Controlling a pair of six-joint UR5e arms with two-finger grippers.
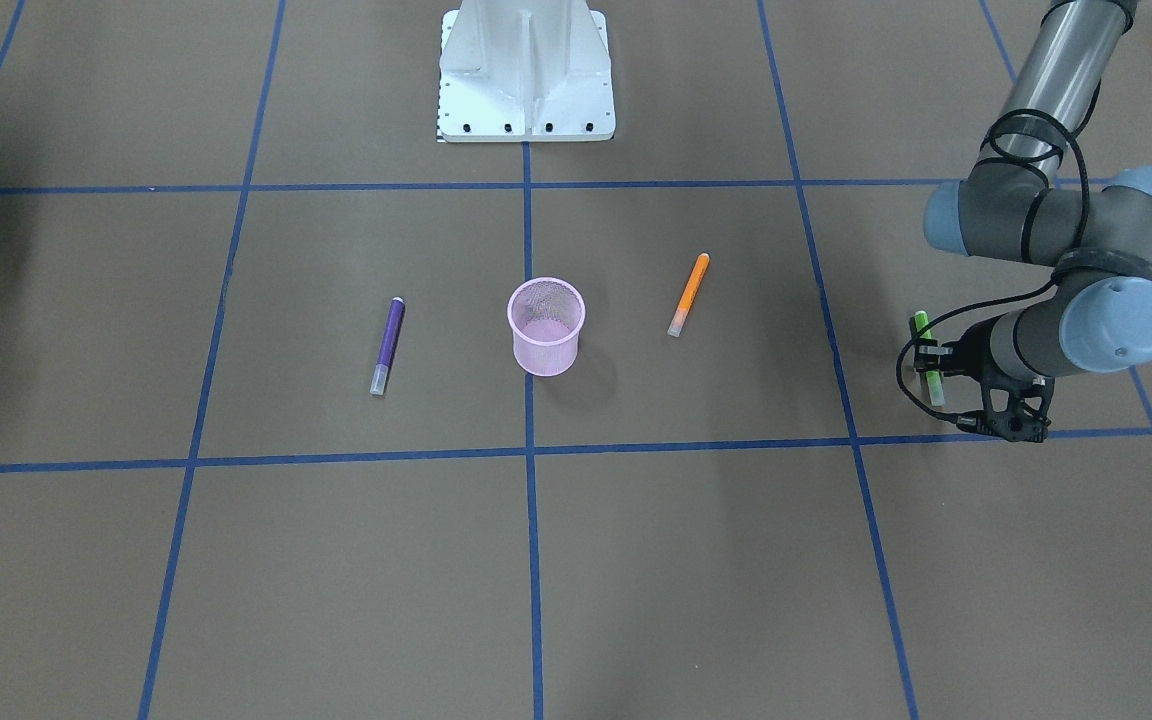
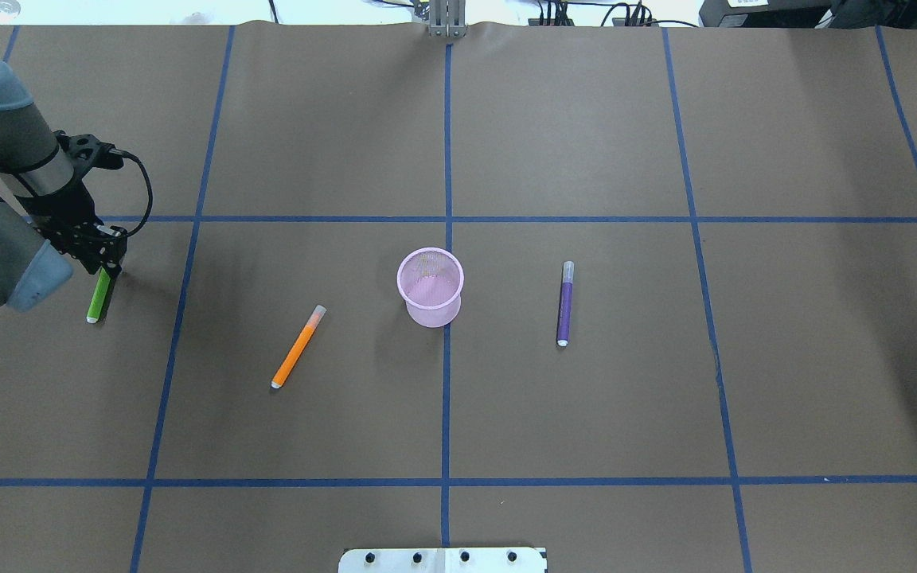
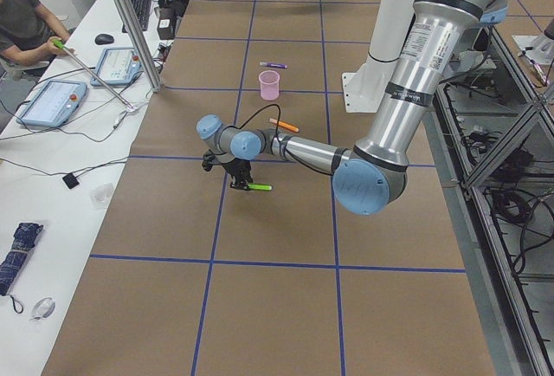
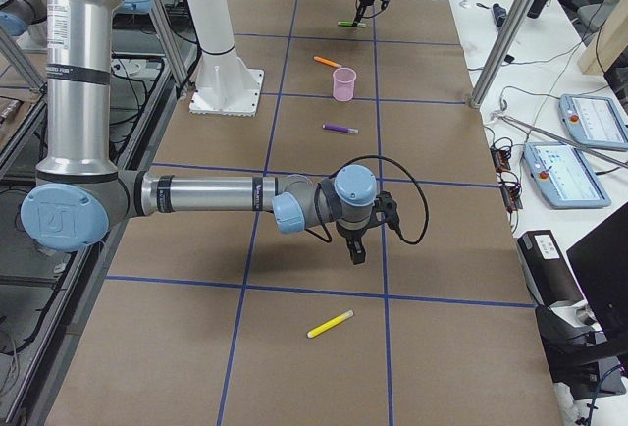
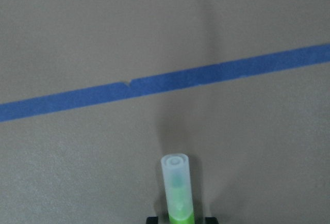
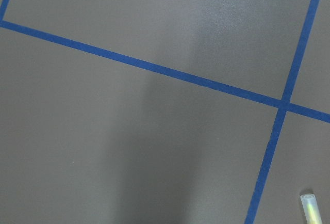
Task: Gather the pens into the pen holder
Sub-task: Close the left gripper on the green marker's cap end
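Left gripper is closing around the green pen crosswise (cap outward); the pink cup stands well apart, toward table centre.

No text, label, brand, number or sign can be read in any of the views. The pens, the pen holder, the brown table cover with its blue tape lines, and the arms show no legible marking, and the screens of the tablets on the side benches are too small to make out.
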